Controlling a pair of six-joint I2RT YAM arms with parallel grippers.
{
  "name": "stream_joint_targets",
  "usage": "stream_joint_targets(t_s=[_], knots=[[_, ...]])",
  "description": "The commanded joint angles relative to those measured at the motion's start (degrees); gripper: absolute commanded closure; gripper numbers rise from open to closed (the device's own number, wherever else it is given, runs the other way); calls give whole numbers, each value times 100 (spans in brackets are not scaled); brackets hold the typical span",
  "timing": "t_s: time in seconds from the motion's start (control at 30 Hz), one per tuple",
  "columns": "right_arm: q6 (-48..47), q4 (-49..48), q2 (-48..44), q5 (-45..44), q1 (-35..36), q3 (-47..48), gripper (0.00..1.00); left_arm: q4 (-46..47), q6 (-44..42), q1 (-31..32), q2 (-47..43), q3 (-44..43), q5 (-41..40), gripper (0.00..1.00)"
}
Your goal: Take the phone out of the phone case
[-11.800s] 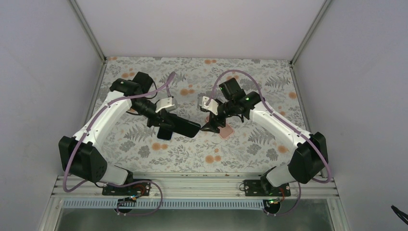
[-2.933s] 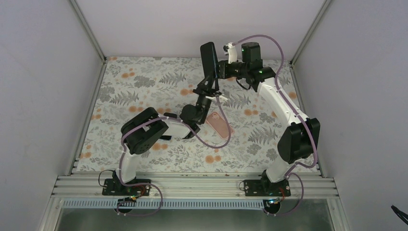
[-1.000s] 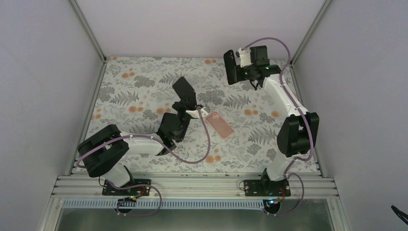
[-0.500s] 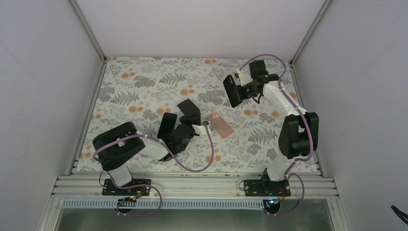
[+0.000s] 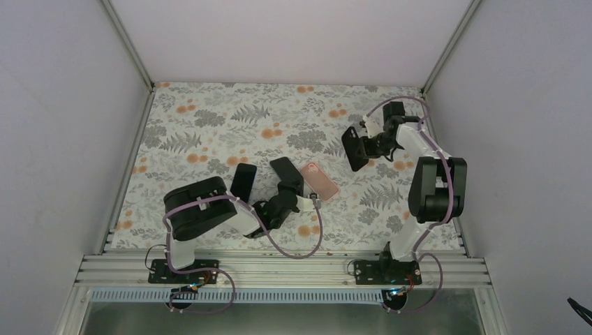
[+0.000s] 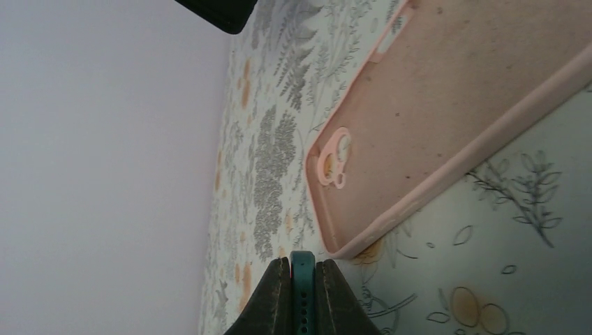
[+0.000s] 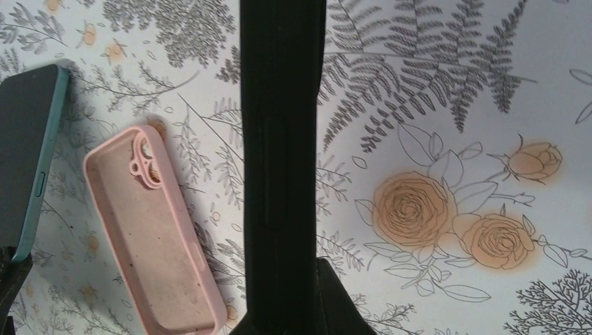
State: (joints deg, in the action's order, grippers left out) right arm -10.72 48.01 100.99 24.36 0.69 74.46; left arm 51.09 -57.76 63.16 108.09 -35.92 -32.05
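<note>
Nearest, the left tool (image 6: pixel 302 277) is clamped on a slim, teal-edged phone (image 7: pixel 24 153) over the floral-print counter (image 5: pixel 209 125). Beside it lies an empty matte pink case (image 7: pixel 157 244), hollow up. Farther off, the right tool (image 7: pixel 283 307) pinches a flat black slab (image 7: pixel 283 139).

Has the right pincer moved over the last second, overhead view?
Yes. The right pincer, shut on the black case, came away from the back wall toward the near edge, nearer the pink case.
</note>
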Motion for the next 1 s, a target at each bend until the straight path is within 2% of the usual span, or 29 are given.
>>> stream_joint_targets(t_s=[0.0, 0.2, 0.23, 0.33, 0.43, 0.5, 0.63, 0.67, 0.8, 0.87, 0.97], knots=[[-335, 187, 226, 401, -253, -55, 97, -425, 169, 140, 182, -109, 132, 98], [-619, 495, 469, 539, -481, -25, 96, -804, 263, 254, 302, -104, 183, 98], [-650, 551, 521, 550, -513, -2, 94, -865, 257, 265, 306, -89, 206, 98], [-708, 660, 597, 513, -649, 38, 74, -856, 72, 337, 203, 85, 310, 96], [-898, 876, 569, 379, -708, 64, 52, -852, -159, 462, -53, 402, 413, 82], [-958, 959, 449, 12, -715, 23, 41, -1168, -214, 548, -306, 529, 549, 68], [-1048, 1066, 18, -835, -718, 34, 25, -3545, 261, 590, -903, 44, 1435, 20], [-1054, 1078, -174, -1066, -716, 65, 21, -4097, 427, 585, -1015, -155, 1643, 3], [-1001, 1171, -682, -1978, -719, 362, 11, -6081, 917, 605, -1299, -1058, 2277, 0], [-964, 1176, -964, -2290, -717, 581, 10, -6690, 1014, 593, -1424, -1551, 2295, 0], [-864, 972, -1521, -2667, -721, 893, 3, -7397, 1074, 448, -1744, -2227, 2189, 0]])
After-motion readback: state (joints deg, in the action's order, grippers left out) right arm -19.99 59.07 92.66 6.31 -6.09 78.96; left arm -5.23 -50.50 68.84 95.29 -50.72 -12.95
